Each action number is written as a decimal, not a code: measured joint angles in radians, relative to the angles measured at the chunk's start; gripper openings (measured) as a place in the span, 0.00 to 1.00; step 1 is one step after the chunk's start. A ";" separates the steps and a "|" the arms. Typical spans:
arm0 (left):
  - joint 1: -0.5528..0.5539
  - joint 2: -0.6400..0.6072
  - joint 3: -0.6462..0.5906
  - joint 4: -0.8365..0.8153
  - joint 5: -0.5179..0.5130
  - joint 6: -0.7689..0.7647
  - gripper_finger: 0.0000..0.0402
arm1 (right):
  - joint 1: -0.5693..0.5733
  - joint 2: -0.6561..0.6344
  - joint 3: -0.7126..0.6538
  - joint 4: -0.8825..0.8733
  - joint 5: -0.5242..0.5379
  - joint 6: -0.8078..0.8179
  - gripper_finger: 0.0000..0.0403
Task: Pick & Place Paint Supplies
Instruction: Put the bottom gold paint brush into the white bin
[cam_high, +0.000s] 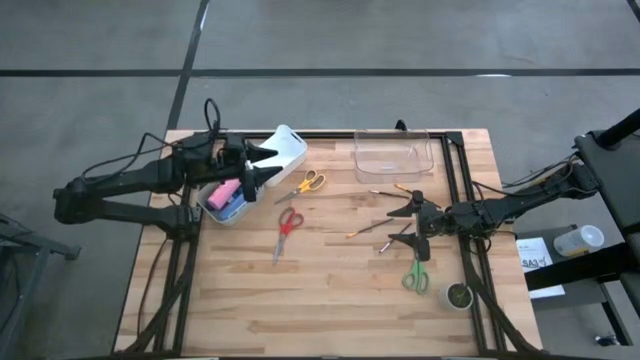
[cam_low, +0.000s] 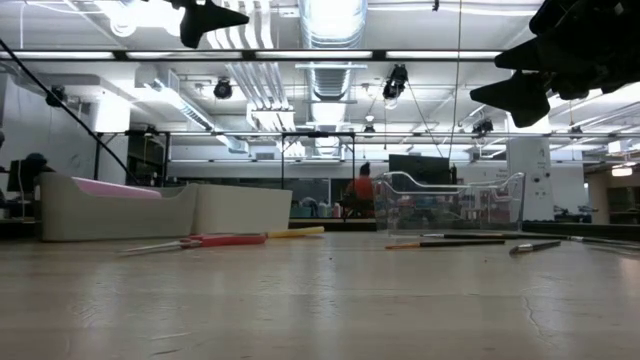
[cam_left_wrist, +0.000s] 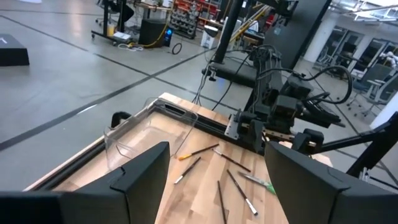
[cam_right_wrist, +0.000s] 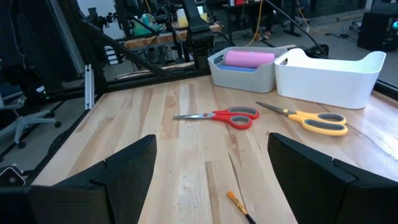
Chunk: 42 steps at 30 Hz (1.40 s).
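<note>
Two dark fingers of my right claw (cam_right_wrist: 211, 180) frame the closest stretch of pale wooden worktop (cam_right_wrist: 186, 162), spread wide and gripping nothing, with the orange-tipped end of a thin brown paintbrush (cam_right_wrist: 239, 207) lying just between them. Seen from above, that right claw (cam_high: 412, 222) hovers over the scattered brushes (cam_high: 372, 228) on the right half of the worktop, near the clear plastic bin (cam_high: 392, 156).

My left claw (cam_high: 252, 180) hangs released above the small grey tray (cam_high: 213, 208), with the empty-looking white tub (cam_high: 283, 152) just beside it. Inside the grey tray lies the pink bottle (cam_high: 226, 192), and something blue sits under it, which I take for the tube or the dark bottle; I cannot tell which.

So I judge the bottles largely stowed and the brushes still to go: several lie loose on the boards. Red-handled scissors (cam_high: 286, 228), yellow-handled scissors (cam_high: 308, 182) and green-handled scissors (cam_high: 416, 274) stay out on the worktop, which is as it should be.
</note>
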 joint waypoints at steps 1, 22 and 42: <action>0.000 0.000 0.000 0.000 0.000 -0.009 0.68 | 0.000 0.000 0.000 0.000 0.000 0.000 0.76; 0.000 0.000 0.000 -0.006 0.000 -0.026 0.68 | 0.000 0.000 0.000 0.000 0.000 0.000 0.76; 0.000 0.000 -0.002 -0.132 0.000 -0.028 0.68 | 0.000 0.000 0.000 0.000 0.007 -0.768 0.76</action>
